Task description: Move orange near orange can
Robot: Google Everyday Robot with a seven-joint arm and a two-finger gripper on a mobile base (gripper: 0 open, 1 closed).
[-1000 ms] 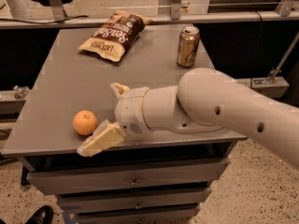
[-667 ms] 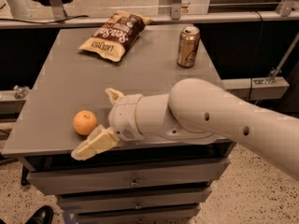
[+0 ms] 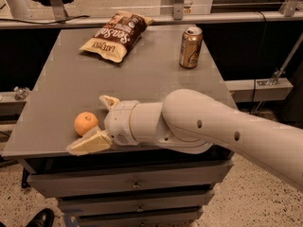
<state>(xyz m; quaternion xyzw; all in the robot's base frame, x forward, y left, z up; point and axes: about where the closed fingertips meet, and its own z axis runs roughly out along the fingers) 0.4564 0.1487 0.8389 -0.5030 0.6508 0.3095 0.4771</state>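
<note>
The orange (image 3: 85, 122) sits on the gray surface (image 3: 156, 79), near the front edge, at about 8 o'clock. It is small and round, with a pale spot on its skin. The gripper (image 3: 88, 125) is down at the orange, and its two fingers are spread wide apart, not squeezing. One finger (image 3: 108, 101) is at about 1 o'clock from the orange, with a little gap between them. The other finger (image 3: 90, 143) is at about 6 o'clock from the orange and lies right at the fruit's bottom edge, sticking out over the front of the surface. So the orange is between the two fingers, but it is not being held. The big white arm (image 3: 213, 126) comes in from about 4 o'clock and covers the front right part of the surface. The orange can (image 3: 190, 47) stands up straight far away, at about 1 o'clock on the surface. It has a silver top. A brown and cream chip bag (image 3: 115, 36) lies flat at about 11 o'clock, well apart from the can. Gray drawers (image 3: 137, 186) are under the surface.
</note>
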